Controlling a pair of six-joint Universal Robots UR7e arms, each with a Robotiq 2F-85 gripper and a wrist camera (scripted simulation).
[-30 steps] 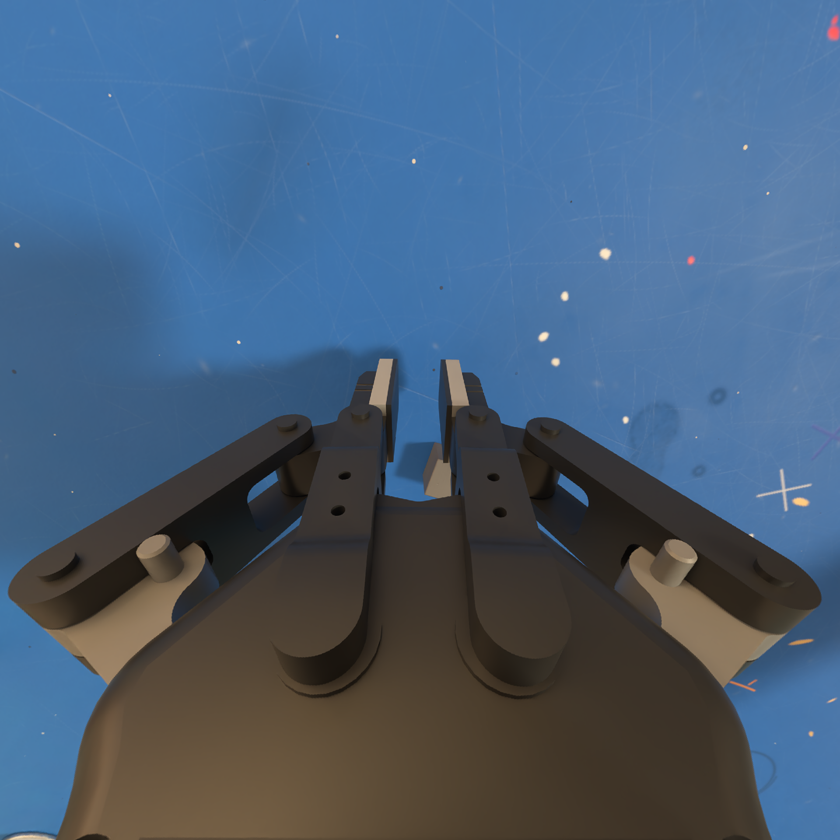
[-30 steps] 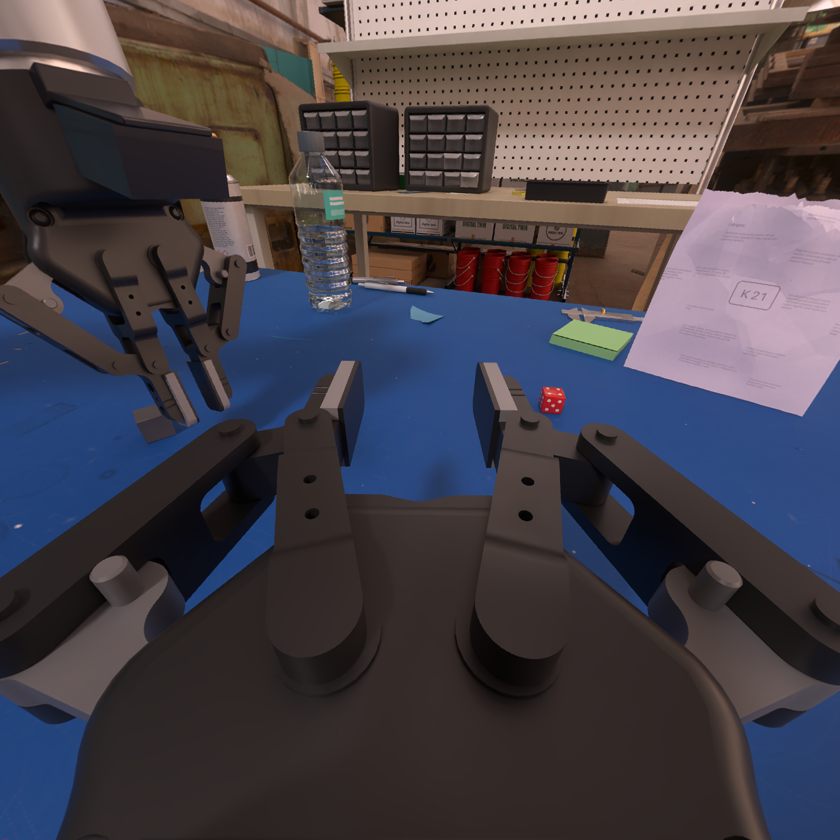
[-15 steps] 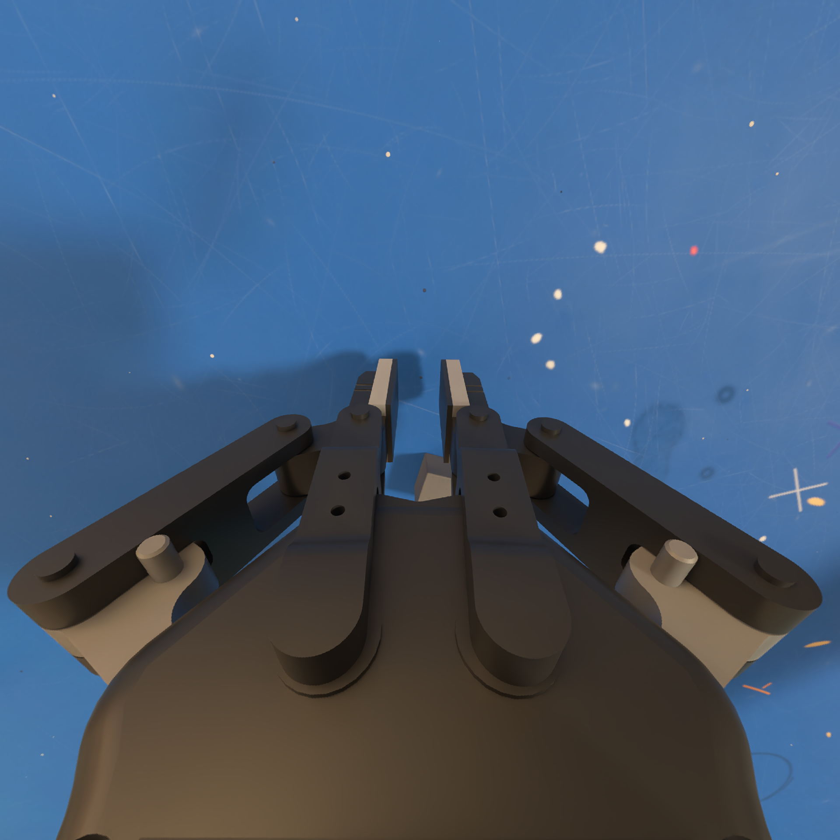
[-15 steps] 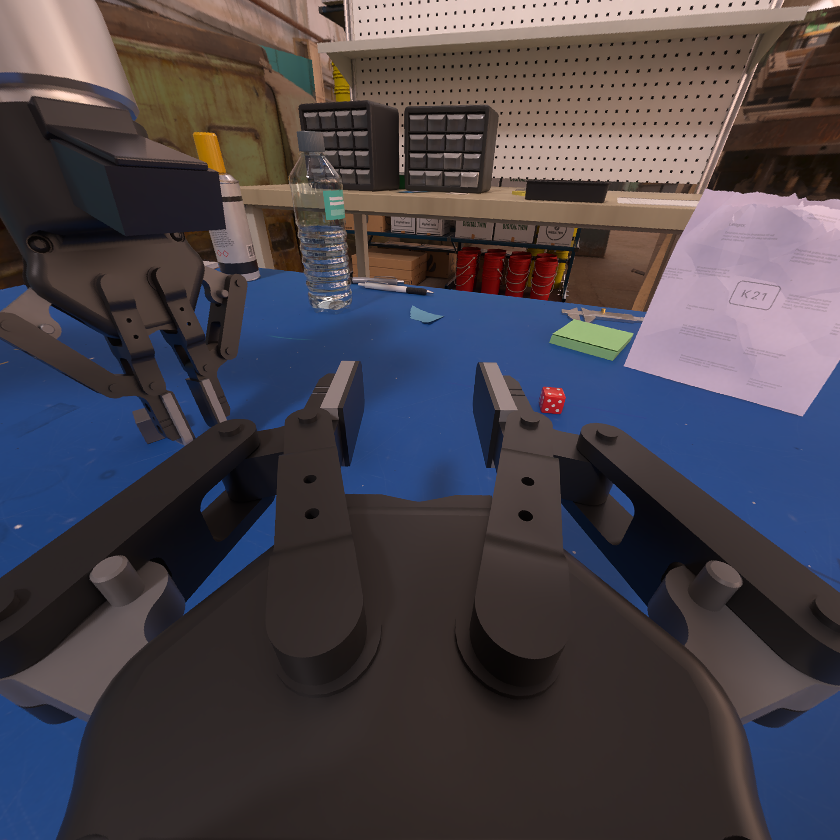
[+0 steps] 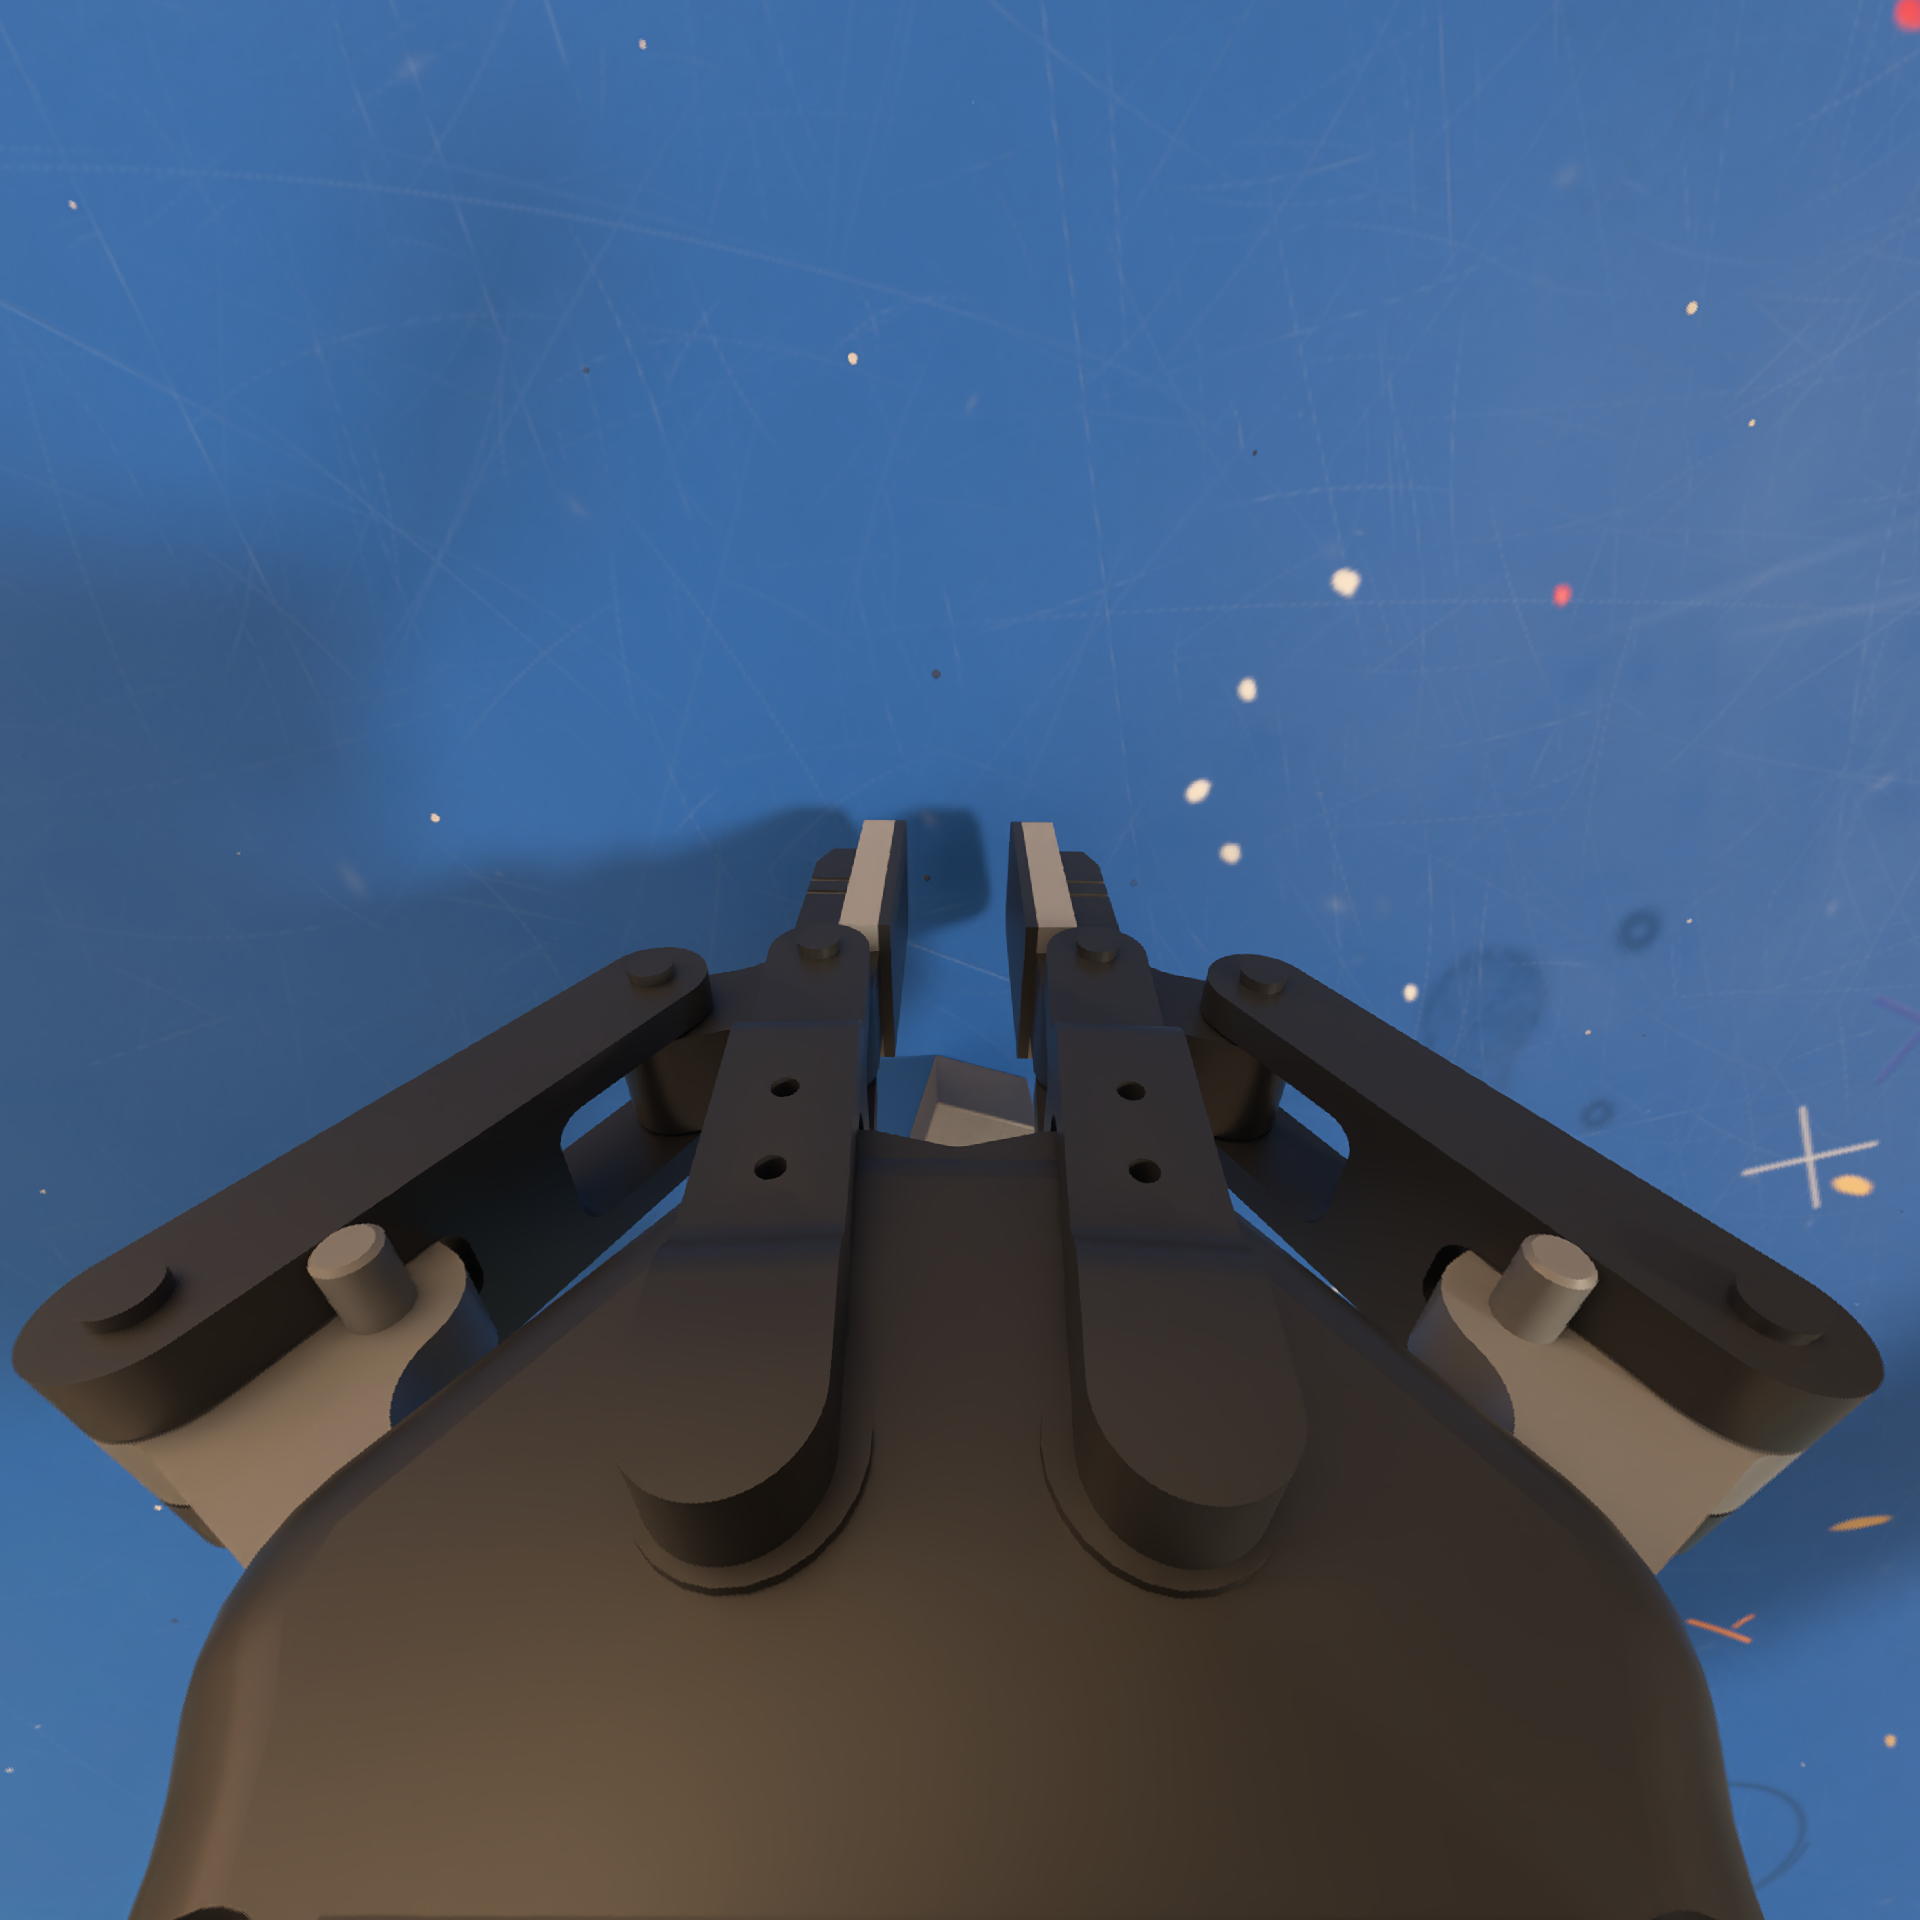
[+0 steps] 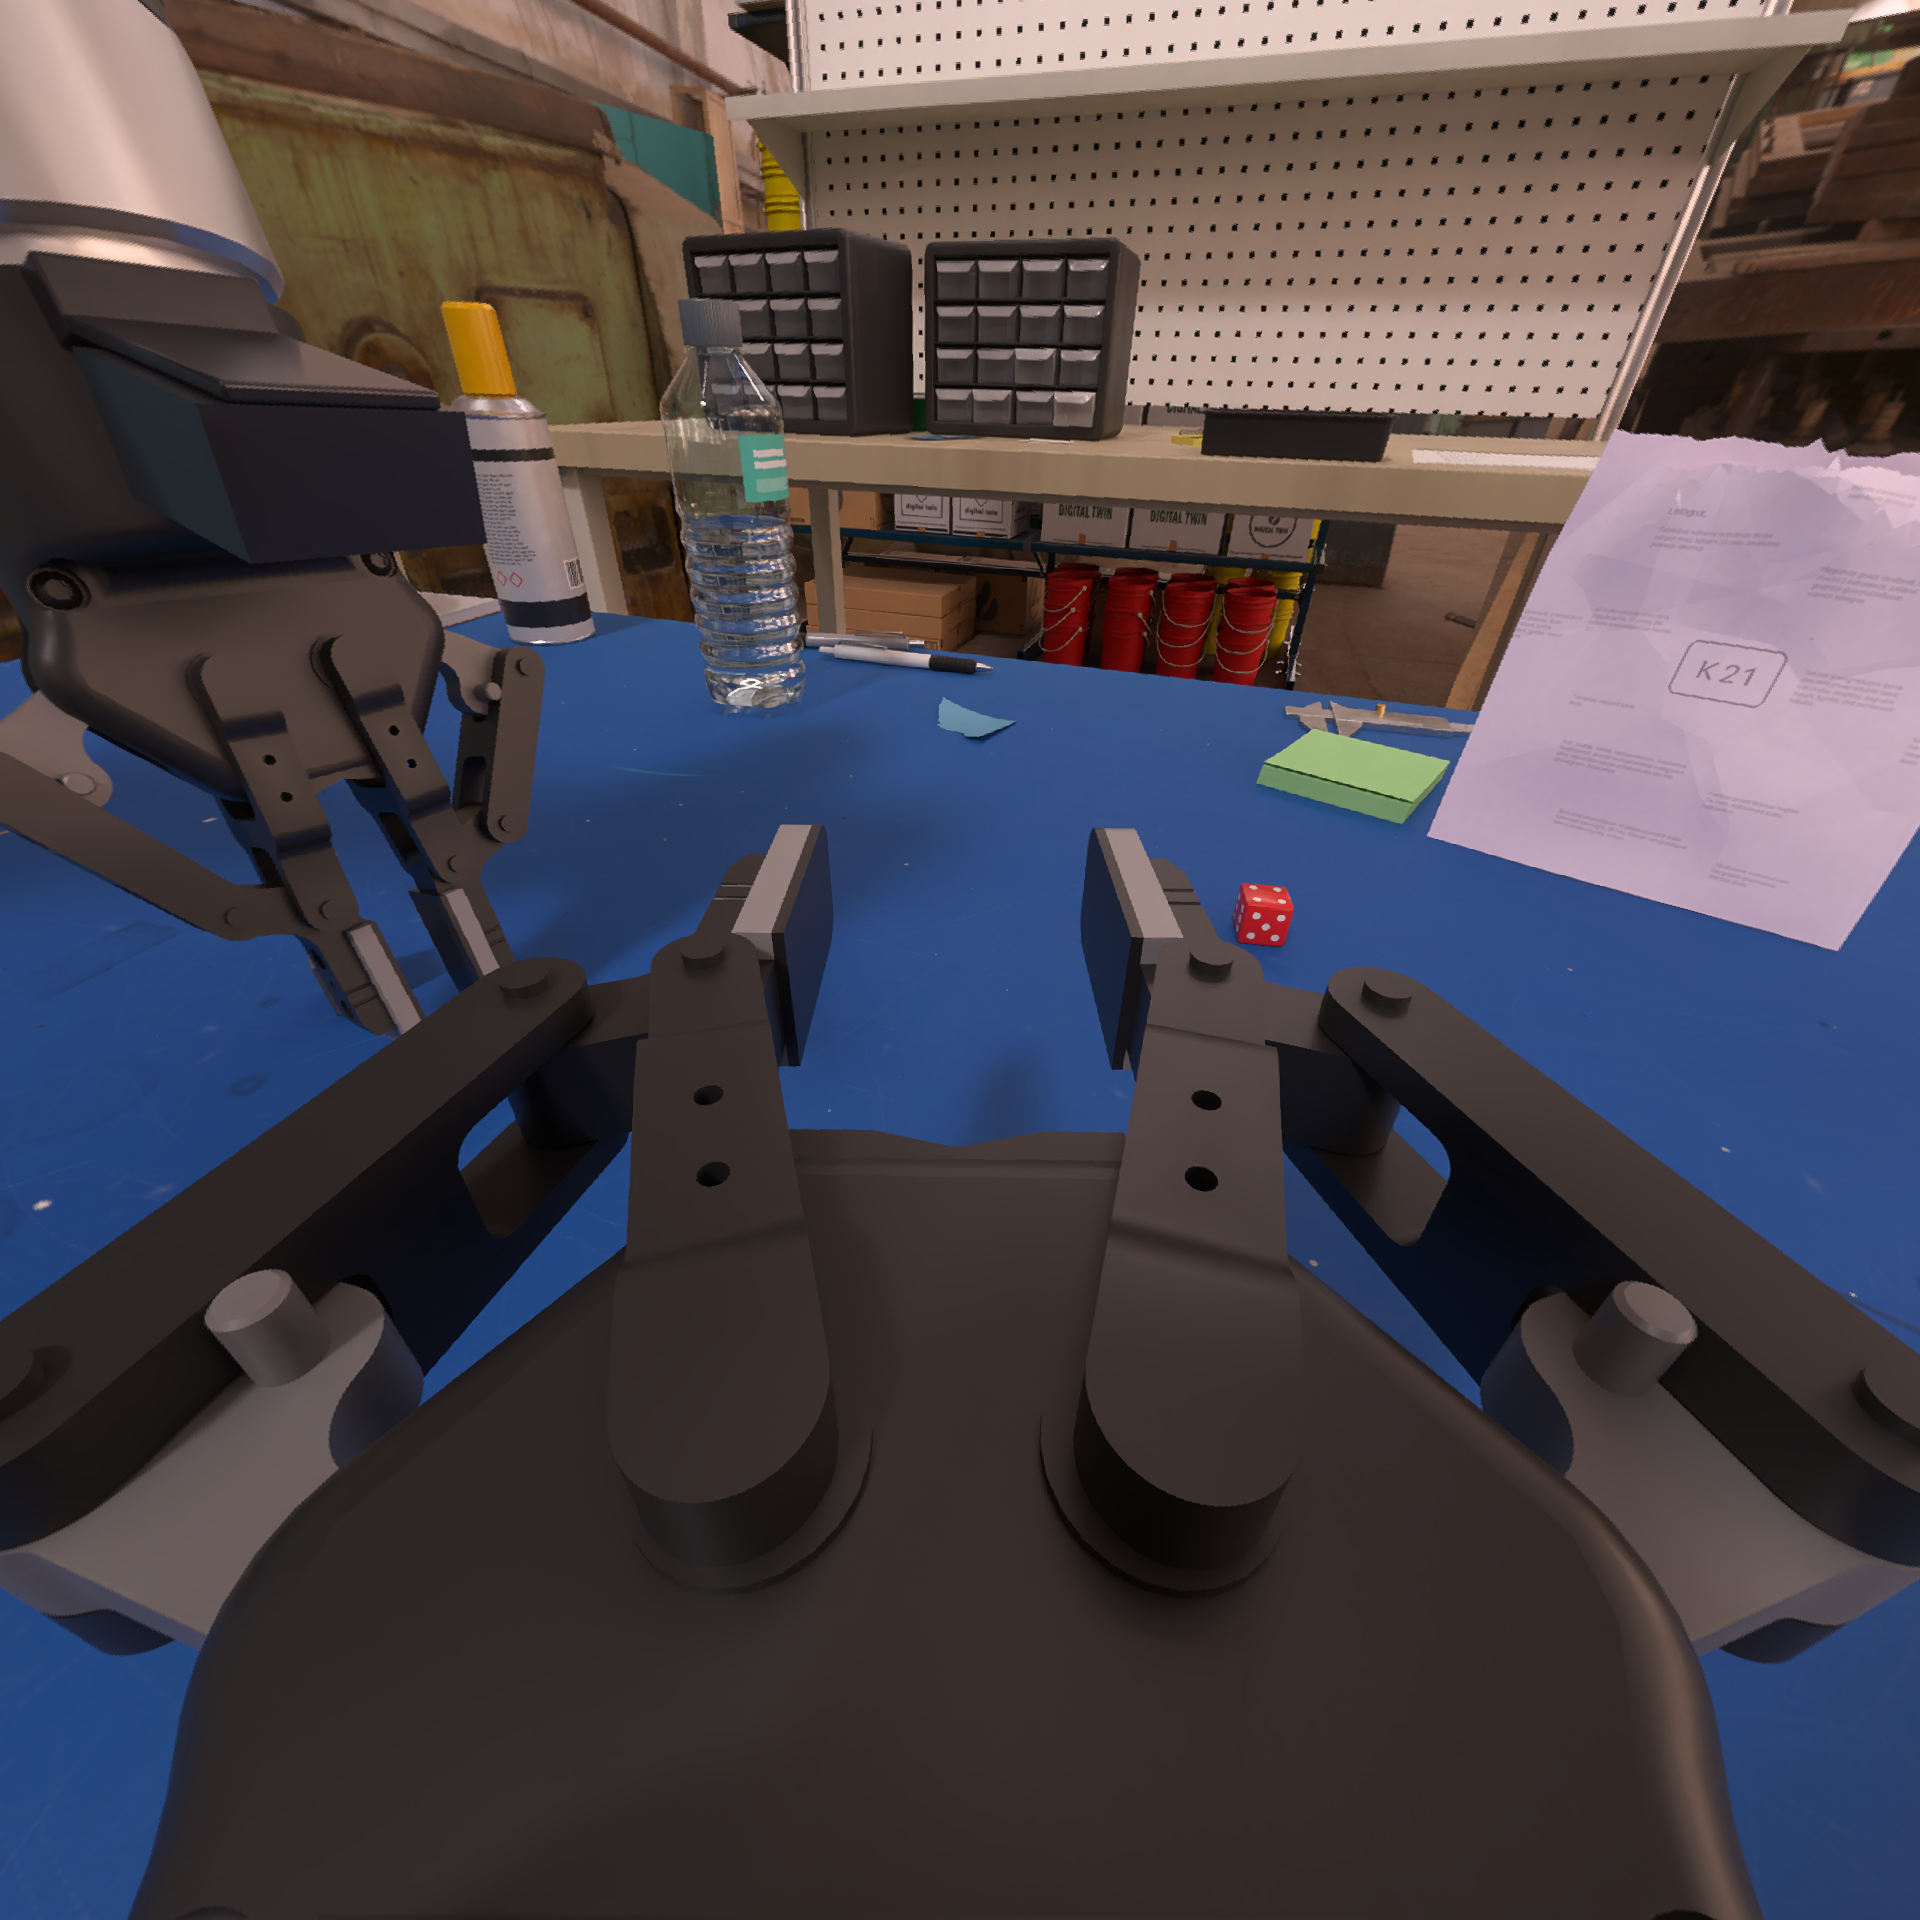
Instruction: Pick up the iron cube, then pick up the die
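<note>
The grey iron cube [image 5: 961, 1110] lies on the blue table, seen low between my left gripper's [image 5: 958, 894] two fingers, close to the palm. The jaws stand a narrow gap apart and do not visibly touch the cube. In the right wrist view the left gripper [image 6: 426, 966] points down at the table on the left, and the cube is hidden behind its fingers. My right gripper [image 6: 956, 904] is open and empty above the table. The red die [image 6: 1262, 914] sits just right of its right finger.
A water bottle [image 6: 738, 540], a spray can [image 6: 520, 499] and a pen [image 6: 899, 657] stand at the table's far side. A green pad [image 6: 1351, 774] and a large paper sheet [image 6: 1704, 686] are at the right, beyond the die. A blue scrap [image 6: 971, 719] lies mid-table.
The left gripper has shifted and come down, so the cube moved from beside its right finger to between both fingers. The right gripper and the die have not moved.
</note>
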